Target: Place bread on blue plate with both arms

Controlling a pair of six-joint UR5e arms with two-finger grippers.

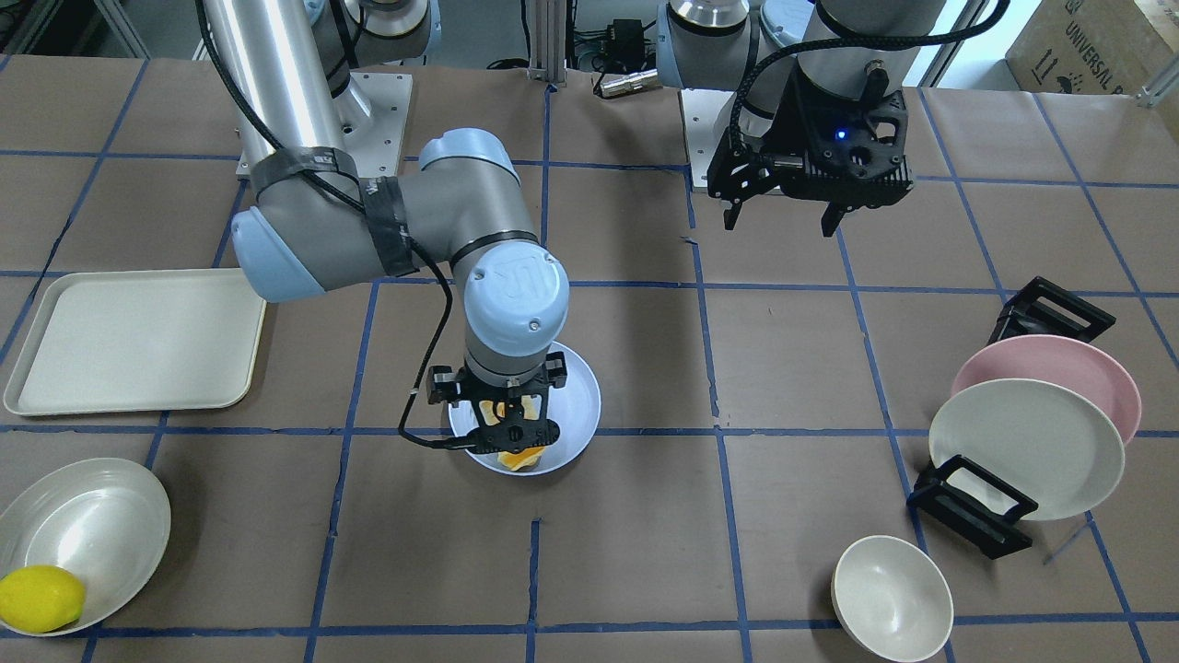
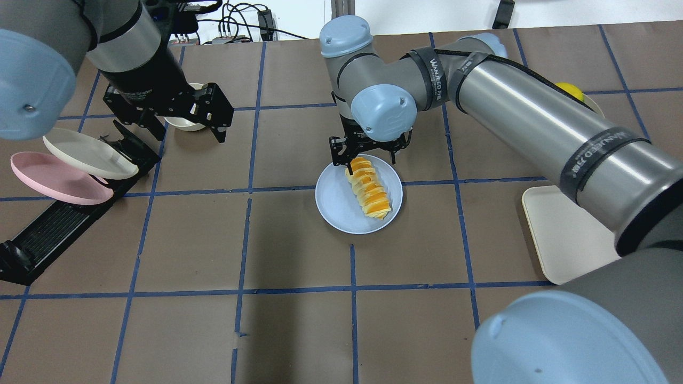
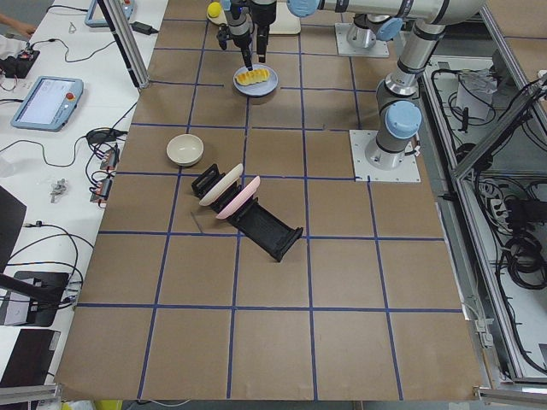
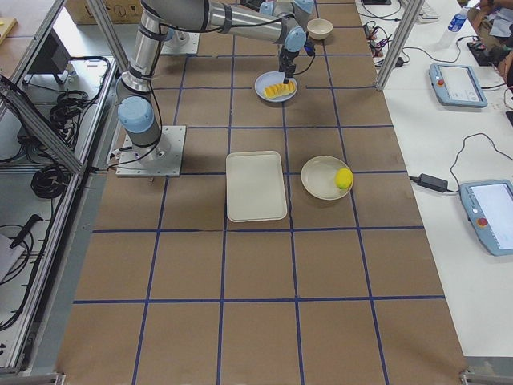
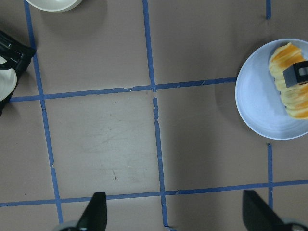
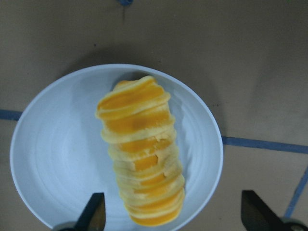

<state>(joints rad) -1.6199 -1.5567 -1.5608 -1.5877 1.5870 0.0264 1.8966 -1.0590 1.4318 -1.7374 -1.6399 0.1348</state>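
The bread (image 2: 368, 192), a loaf with orange and cream stripes, lies on the blue plate (image 2: 336, 210) near the table's middle. My right gripper (image 2: 364, 154) hangs just above the loaf's far end. It is open, and in the right wrist view its fingertips (image 6: 94, 214) stand wide on either side of the bread (image 6: 142, 154) without touching it. My left gripper (image 2: 189, 128) is open and empty, raised above the table well to the left of the plate. The left wrist view shows the plate (image 5: 257, 106) at its right edge.
A black rack (image 2: 58, 224) at the left holds a pink plate (image 2: 53, 184) and a cream plate (image 2: 85, 154). A cream bowl (image 1: 892, 597) sits near it. On the right side are a cream tray (image 1: 138, 339) and a bowl (image 1: 87, 529) holding a lemon (image 1: 39, 597).
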